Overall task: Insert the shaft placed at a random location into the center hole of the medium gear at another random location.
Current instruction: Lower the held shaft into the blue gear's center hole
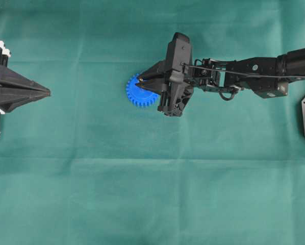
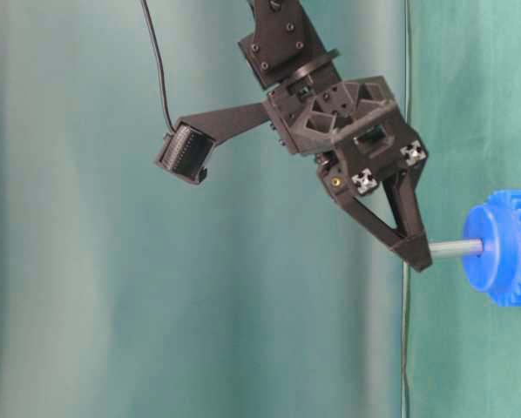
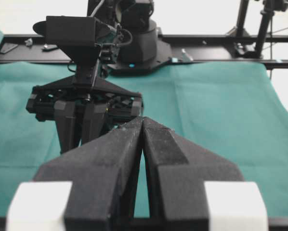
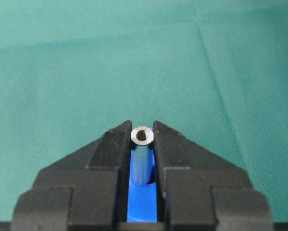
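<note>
One shaft: pinched between the right gripper fingertips, its far end just over the medium gear hub's hole.
Left gripper: closed, empty, well apart from the gear.

Bright blue toothed plastic gear, shiny silver-grey metal pin in matte black gripper fingers, all over a plain teal-green cloth with faint creases.

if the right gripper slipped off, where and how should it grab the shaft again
Grip the shaft on its bare free end, the stretch standing clear of the medium gear, where the right gripper pinches it now. Come in along the pin's axis from the side facing away from the gear, fingers on opposite round sides. The gear's hub blocks the other end.
</note>
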Robot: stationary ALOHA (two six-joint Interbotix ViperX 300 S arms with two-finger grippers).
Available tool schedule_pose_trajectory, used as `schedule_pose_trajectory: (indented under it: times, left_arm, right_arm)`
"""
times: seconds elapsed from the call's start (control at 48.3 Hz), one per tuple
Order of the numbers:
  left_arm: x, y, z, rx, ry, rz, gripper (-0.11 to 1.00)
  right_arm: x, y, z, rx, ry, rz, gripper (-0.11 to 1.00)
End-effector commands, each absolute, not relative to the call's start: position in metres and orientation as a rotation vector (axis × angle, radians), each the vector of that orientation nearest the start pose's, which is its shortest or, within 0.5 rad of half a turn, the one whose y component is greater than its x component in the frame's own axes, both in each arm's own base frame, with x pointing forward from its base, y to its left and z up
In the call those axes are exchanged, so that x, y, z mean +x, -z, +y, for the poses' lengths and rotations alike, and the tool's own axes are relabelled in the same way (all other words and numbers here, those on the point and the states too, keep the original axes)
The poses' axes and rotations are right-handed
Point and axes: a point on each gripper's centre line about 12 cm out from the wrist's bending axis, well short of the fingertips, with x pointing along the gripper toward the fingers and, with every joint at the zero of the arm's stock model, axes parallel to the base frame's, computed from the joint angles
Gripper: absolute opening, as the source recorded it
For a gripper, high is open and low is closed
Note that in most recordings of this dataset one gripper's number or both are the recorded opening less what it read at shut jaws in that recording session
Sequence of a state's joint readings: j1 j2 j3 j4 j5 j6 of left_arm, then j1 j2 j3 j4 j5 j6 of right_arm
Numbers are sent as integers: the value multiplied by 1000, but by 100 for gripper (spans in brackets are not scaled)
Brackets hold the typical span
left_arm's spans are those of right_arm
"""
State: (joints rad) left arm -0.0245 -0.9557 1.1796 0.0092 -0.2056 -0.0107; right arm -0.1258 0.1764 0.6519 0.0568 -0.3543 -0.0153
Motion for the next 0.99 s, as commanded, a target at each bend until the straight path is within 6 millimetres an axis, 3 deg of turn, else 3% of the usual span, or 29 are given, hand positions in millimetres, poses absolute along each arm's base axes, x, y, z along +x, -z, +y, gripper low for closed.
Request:
schedule_pose_trajectory:
  times: [0.0, 0.29, 0.58, 0.973]
  left_arm:
    - [203, -289, -6, 0, 32, -5, 0]
    - [203, -289, -6, 0, 32, -6, 0]
    - [203, -288, -6, 0, 32, 0, 0]
    - [203, -289, -6, 0, 32, -6, 0]
  right_arm:
    - [419, -145, -55, 60, 152, 441, 13]
    - [420, -147, -55, 57, 151, 427, 13]
    - [419, -168, -58, 37, 151, 378, 13]
    - [420, -165, -60, 36, 154, 379, 13]
